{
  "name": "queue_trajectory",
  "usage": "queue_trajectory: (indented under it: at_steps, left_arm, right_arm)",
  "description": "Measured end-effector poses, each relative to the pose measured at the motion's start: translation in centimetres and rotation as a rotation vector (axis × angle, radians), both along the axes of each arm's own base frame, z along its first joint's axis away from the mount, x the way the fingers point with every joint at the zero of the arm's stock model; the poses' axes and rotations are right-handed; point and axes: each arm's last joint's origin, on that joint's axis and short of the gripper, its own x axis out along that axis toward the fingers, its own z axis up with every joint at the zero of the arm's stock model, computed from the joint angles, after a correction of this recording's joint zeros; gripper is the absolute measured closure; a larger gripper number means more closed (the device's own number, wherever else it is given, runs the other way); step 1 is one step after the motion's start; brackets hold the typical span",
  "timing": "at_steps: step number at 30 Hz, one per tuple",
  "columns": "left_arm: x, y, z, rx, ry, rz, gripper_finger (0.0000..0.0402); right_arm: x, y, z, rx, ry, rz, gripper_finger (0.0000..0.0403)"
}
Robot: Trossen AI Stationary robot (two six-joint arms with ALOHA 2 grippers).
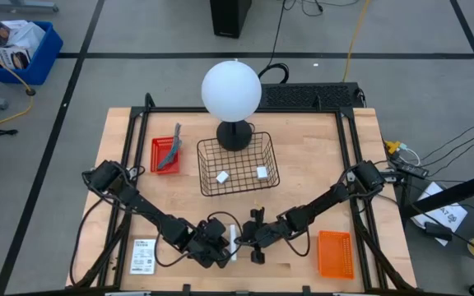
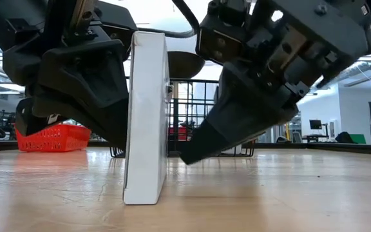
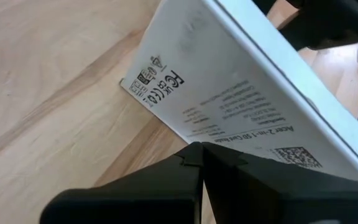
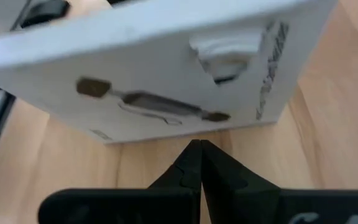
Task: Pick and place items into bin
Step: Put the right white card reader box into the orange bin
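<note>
Now my left gripper (image 2: pixel 108 125) and right gripper (image 2: pixel 201 151), both pressed together, flank a box (image 2: pixel 145 116) standing on edge, short of the basket (image 1: pixel 237 164). Next: open and grasp it.

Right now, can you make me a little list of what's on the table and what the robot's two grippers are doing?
white box: standing on its edge at the near middle of the table
left gripper: shut, beside the box
right gripper: shut, on the box's other side
wire basket: two small white blocks inside
red bin: grey tool in it
orange bin: near right corner
white card: flat, near left
globe lamp: behind basket
</note>
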Motion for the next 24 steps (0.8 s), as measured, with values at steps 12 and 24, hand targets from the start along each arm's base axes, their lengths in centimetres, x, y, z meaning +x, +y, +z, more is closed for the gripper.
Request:
queue_trajectory:
  at_steps: [12, 24]
  left_arm:
    - [-0.4, -0.5, 0.0, 0.027, 0.014, -0.079, 0.0394]
    - [-2.7, -0.1, 2.9, 0.201, 0.014, -0.033, 0.0394]
  right_arm:
    - [-1.8, -0.8, 2.1, -0.149, 0.136, 0.136, 0.0403]
    - [-4.6, -2.3, 10.4, -0.384, -0.024, 0.38, 0.0399]
